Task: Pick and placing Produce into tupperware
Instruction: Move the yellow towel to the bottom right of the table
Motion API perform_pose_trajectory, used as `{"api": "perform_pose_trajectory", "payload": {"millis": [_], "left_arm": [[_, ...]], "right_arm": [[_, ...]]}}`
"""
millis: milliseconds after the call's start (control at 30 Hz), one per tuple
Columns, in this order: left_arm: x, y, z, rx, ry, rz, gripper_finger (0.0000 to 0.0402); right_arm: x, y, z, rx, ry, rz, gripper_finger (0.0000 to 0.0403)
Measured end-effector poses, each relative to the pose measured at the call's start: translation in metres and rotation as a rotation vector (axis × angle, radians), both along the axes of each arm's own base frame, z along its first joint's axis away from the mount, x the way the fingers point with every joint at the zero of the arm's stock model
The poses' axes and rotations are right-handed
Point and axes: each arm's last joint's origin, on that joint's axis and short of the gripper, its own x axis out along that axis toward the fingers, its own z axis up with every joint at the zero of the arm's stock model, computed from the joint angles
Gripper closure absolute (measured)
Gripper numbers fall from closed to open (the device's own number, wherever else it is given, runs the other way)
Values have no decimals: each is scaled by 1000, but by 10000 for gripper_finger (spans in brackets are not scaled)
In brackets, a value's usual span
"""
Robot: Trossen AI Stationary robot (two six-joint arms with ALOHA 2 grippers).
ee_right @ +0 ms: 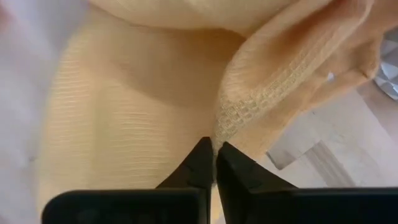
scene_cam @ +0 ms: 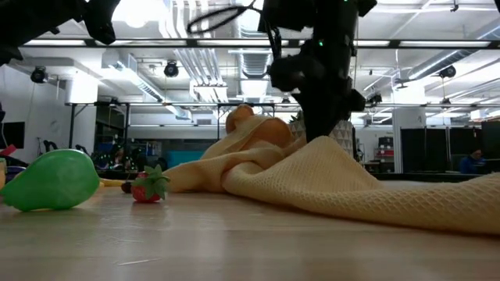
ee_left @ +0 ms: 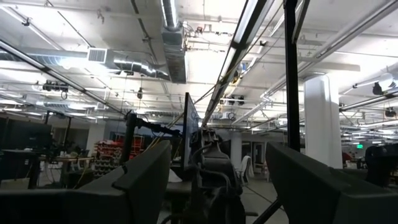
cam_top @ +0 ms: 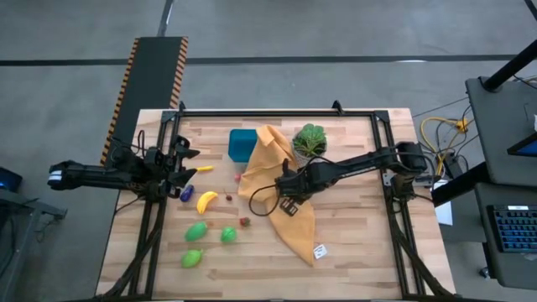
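The teal tupperware (cam_top: pixel 242 144) stands at the far middle of the table. A yellow cloth (cam_top: pixel 285 210) lies bunched beside it and runs toward the near edge. On the table's left lie the banana (cam_top: pixel 206 200), three green pieces (cam_top: pixel 195 231) (cam_top: pixel 228 235) (cam_top: pixel 191 258), a purple piece (cam_top: pixel 185 193), a small yellow one (cam_top: pixel 204 169) and a red strawberry (scene_cam: pixel 147 186). My right gripper (ee_right: pixel 214 152) is shut on the cloth at its middle. My left gripper (ee_left: pixel 217 180) hovers open at the left edge, above the purple piece, facing the room. My right gripper pinches the yellow cloth's woven hem edge (ee_right: pixel 231 112) between its two fingertips, coming from above and pointing down. One layer or several, I cannot tell. The cloth is bunched up at the fingers (scene_cam: pixel 322 117), and its long near end (scene_cam: pixel 406 199) lies slack on the table.
A potted green plant (cam_top: pixel 310 140) stands just beyond the cloth, close to my right arm. A white tag (cam_top: pixel 320 250) sits on the cloth's near corner. Bare wood shows along the near edge and on the right side of the table.
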Motion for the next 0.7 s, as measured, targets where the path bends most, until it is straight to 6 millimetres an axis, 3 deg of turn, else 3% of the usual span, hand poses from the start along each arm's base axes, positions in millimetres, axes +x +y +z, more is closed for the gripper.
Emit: {"api": "perform_pose_trajectory", "payload": {"millis": [267, 533, 700], "left_arm": [[0, 0, 0, 0, -1, 0, 152], [0, 0, 0, 0, -4, 0, 152], [0, 0, 0, 0, -4, 0, 152]], "right_arm": [[6, 13, 63, -3, -172, 55, 394], [-14, 16, 147, -221, -230, 46, 394], [-19, 14, 192, -263, -351, 72, 394]]}}
